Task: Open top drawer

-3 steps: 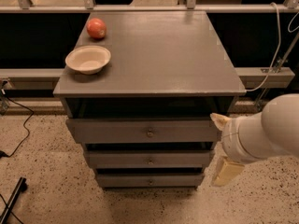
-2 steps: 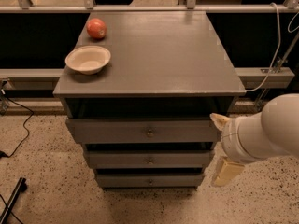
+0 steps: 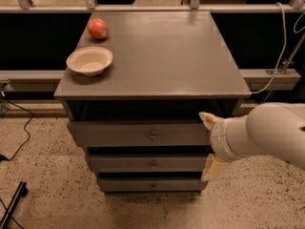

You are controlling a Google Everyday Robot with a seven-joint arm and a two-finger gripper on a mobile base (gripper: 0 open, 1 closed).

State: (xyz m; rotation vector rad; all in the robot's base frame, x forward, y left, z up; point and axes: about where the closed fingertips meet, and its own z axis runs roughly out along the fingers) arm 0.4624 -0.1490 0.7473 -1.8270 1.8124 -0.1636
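The tool is at the right end of the top drawer, level with its front. Its two cream fingertips are spread well apart, one above the other, and hold nothing. The drawer's brass knob is to the left of the tool, well apart from it and untouched. The drawer front appears to be seated in the grey cabinet, with the two shorter drawers below the tool's level. Task status is judged as approach only: no contact, no grasp, no pull. Remaining steps are to move the tool left to the knob, close on it and draw the drawer outward. Up and to the left of the tool, on the worktop, are a white bowl and a red apple.
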